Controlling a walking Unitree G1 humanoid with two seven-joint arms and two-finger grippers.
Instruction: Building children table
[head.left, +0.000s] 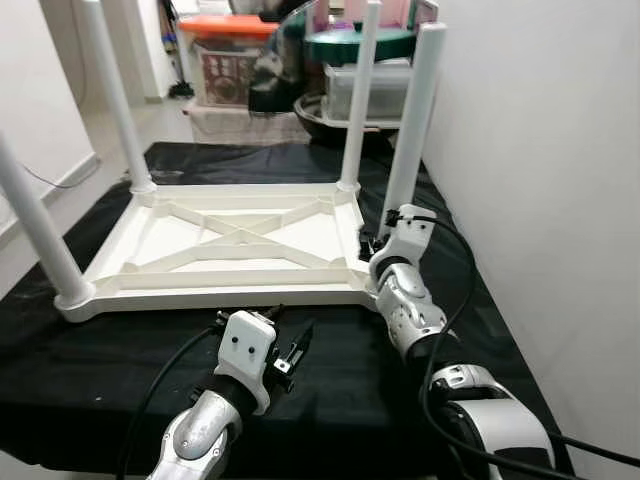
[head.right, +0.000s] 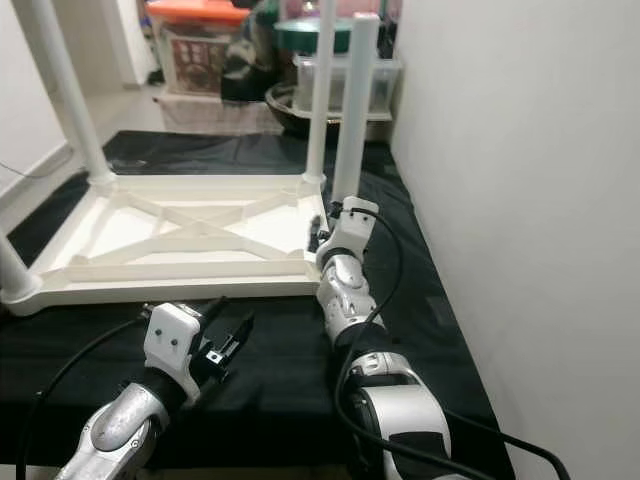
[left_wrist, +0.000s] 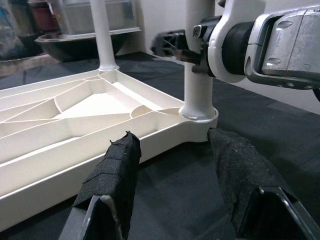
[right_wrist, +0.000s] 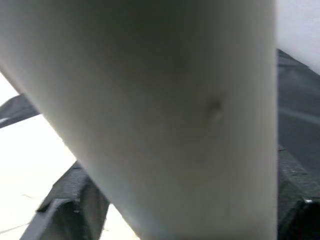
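Observation:
A white children's table (head.left: 240, 240) lies upside down on a black cloth (head.left: 120, 360), with its legs pointing up. My right gripper (head.left: 375, 240) is partway up the near right leg (head.left: 415, 120), shut around it. In the right wrist view this leg (right_wrist: 165, 115) stands between the two black fingers (right_wrist: 70, 200). My left gripper (head.left: 290, 345) hovers open just in front of the table's near edge, empty. In the left wrist view its fingertips (left_wrist: 117, 180) point at that corner socket (left_wrist: 198, 112).
A white wall (head.left: 540, 150) runs close along the right side. Behind the table stand an orange-lidded storage box (head.left: 230, 60), clear bins (head.left: 365, 85) and a dark bowl (head.left: 325, 118). The black cloth ends near me at the front edge.

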